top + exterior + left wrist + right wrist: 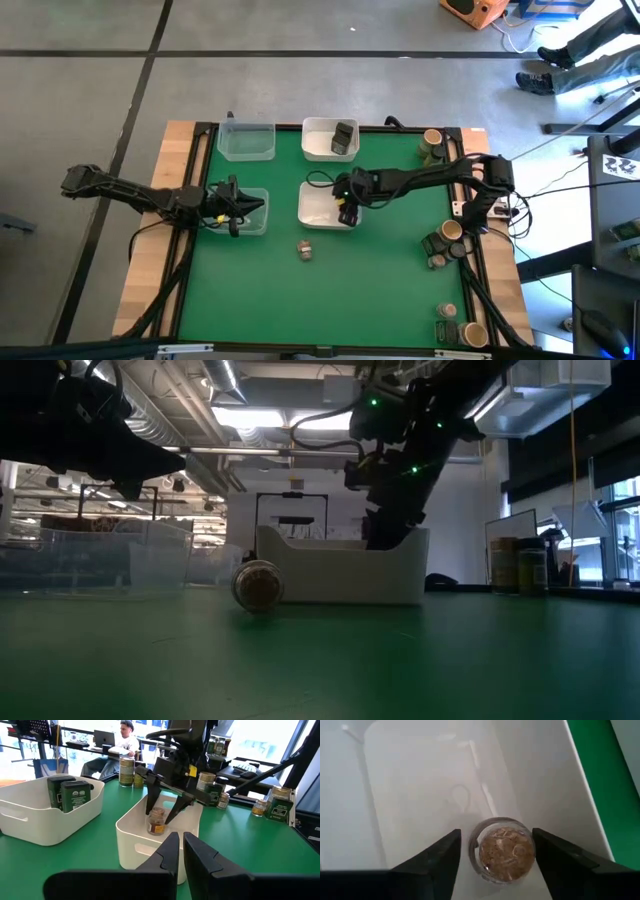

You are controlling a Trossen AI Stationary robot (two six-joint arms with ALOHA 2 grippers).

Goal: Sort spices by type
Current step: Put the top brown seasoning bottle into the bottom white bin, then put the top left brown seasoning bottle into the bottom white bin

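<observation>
High view: the right gripper hangs over the near white tray at mid-table, while the left gripper sits over a clear tub at the left edge; the green mat between the trays and the front edge is open apart from one small brownish jar lying alone. More spices cluster along the right edge and at the far right corner. Low view: that lone jar lies on its side just in front of the tray wall. Left wrist view: the left fingers are closed on nothing; the right gripper's jaws straddle a small jar in the near tray without gripping it — two dark tins stand in the far tray, labels too small to read. Right wrist view: jaws parted, the jar standing between them, clear of the left finger but up against the right, close to the tray's side wall; no writing is legible.
</observation>
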